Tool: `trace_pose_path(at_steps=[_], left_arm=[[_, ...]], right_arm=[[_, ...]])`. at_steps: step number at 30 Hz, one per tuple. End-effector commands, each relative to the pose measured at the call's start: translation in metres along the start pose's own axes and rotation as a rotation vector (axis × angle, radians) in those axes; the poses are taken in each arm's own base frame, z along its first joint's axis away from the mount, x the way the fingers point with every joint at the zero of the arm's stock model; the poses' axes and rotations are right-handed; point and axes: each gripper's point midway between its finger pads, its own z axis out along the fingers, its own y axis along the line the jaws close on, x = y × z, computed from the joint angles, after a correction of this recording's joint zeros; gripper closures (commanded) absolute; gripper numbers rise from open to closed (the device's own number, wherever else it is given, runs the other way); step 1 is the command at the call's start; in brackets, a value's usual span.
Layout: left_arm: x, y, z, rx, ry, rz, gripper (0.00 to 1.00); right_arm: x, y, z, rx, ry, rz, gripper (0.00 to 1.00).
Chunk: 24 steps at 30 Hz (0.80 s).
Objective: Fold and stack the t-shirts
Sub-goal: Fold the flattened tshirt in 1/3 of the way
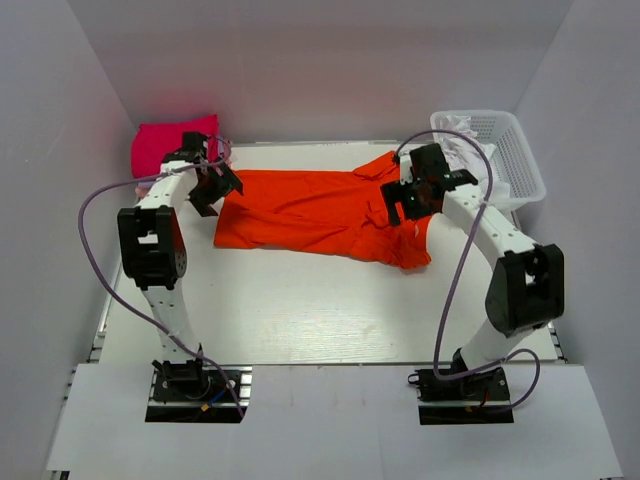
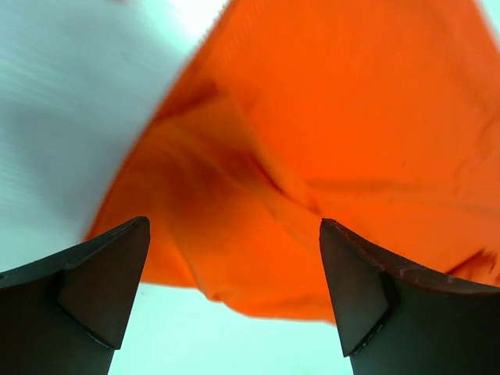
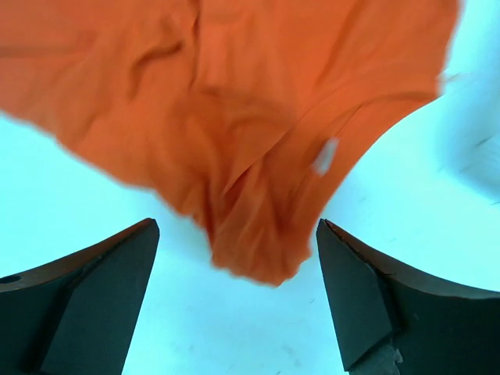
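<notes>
**Both arms hanging open over the ends of the orange shirt**

The orange-red t-shirt (image 1: 310,210) is lying loose and rumpled across the far half of the tabletop (image 1: 320,310), stretching from near the far-left corner toward the far-right corner. The left fingers (image 2: 94,289) are standing wide apart with nothing between them, and the wrist view is showing a creased, doubled-over edge of the cloth just beyond their tips. The right fingers (image 3: 86,297) are spread just as wide and are also gripping nothing. They are pointing at a bunched, drooping corner of the shirt that is carrying a small white tag (image 3: 325,156).

A magenta-pink t-shirt (image 1: 165,140) is sitting folded in the far-left corner, close behind the left arm. A white basket (image 1: 520,160) is standing in the far-right corner, just beside the right arm.

The risks are looking like these:
- **Layers:** both ends are wrinkled, so a pinch could be taking one layer on one side and several on the other, leaving the fold crooked.
- **Shallow bite:** closing on the very edge could be letting the soft cloth slide out during a lift.
- **Neighbours:** a wide swing on the left could be disturbing the folded shirt, and one on the right could be knocking the basket.
</notes>
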Motion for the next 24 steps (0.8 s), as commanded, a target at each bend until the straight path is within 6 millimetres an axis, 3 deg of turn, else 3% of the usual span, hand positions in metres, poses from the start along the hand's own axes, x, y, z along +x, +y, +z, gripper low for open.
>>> trace_pose_path(at_steps=[1,5,8,11,13,15,19,24], left_arm=[[0.022,-0.019,-0.017,0.077,0.038,0.090,0.00],[0.042,-0.024,-0.005,0.115,0.087,0.106,0.00],[0.050,-0.014,0.005,0.095,0.099,0.104,0.00],[0.063,-0.004,0.012,0.072,0.128,0.100,0.00],[0.070,0.009,0.018,0.031,0.137,0.097,0.00],[0.071,0.015,0.020,0.007,0.133,0.097,0.00],[0.076,0.030,0.023,-0.046,0.130,0.097,0.00],[0.083,0.037,0.026,-0.067,0.142,0.096,0.00]], right_arm=[[0.041,0.025,0.002,-0.122,0.104,0.053,0.13],[0.051,0.027,0.016,-0.134,0.108,0.054,0.34],[0.047,0.027,0.024,-0.142,0.095,0.054,0.34],[0.050,0.028,0.031,-0.142,0.113,0.059,0.41],[0.061,0.028,0.039,-0.139,0.138,0.063,0.65],[0.065,0.021,0.045,-0.098,0.154,0.082,0.99],[0.058,-0.017,0.041,0.099,0.142,0.140,1.00],[0.034,-0.030,0.025,0.106,0.060,0.149,1.00]])
